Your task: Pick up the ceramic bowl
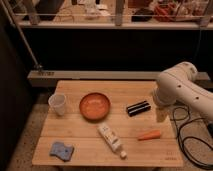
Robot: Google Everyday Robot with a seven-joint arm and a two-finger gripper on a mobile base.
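Wooden table (80, 137) before you carries the ceramic bowl (95, 106) just left of centre, open side up, while your gripper (161, 113) hangs spread and empty at the three o'clock edge, likely set aside to leave the bowl in plain view.

**A:** do we have room around the round orange-brown ceramic bowl (95, 106)?

**B:** from above, yeah. Sideways, the black rectangular block (138, 108) sits between it and our gripper (160, 114), which hangs jaws-wide by the table's right edge. White squeeze tube (111, 140) near the bowl's front, translucent white cup (58, 104) just left.
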